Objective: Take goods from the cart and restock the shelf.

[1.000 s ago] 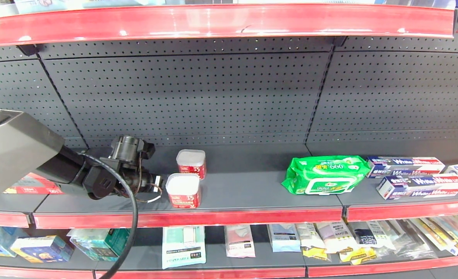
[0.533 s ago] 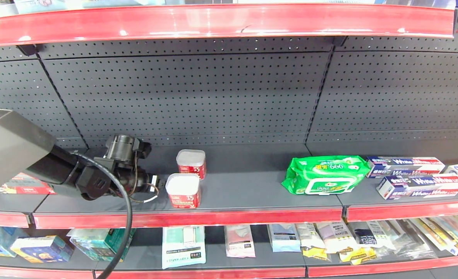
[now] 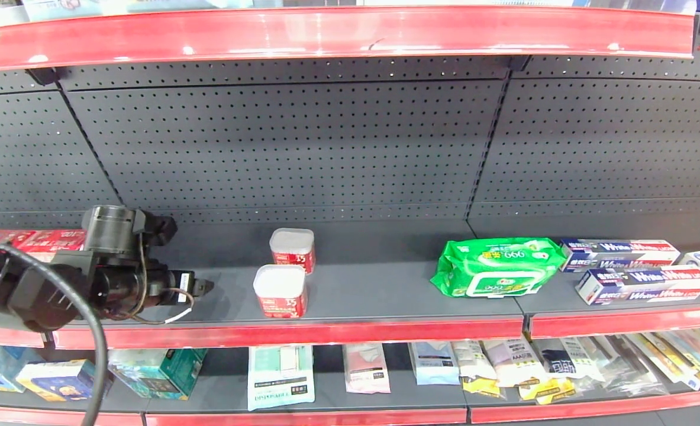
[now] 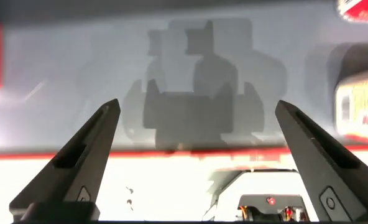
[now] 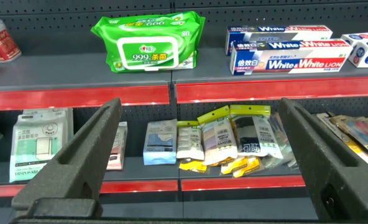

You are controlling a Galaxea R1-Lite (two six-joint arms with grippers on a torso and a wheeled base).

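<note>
L gripper [image 3: 205,287] sits low over the middle shelf [image 3: 385,296], near its red front lip, jaws spread wide w/ nothing btwn them. The front tub [image 3: 280,291], red w/ white lid, stands upright to its right, apart from the fingertips. The rear tub [image 3: 292,248], same type, stands just behind it. A green wet-wipes pack [image 3: 497,266] lies further right, then two toothpaste boxes [image 3: 642,284]. R gripper [image 5: 199,102] is out in front of the shelving, facing the wipes, jaws also wide apart, empty.
</note>
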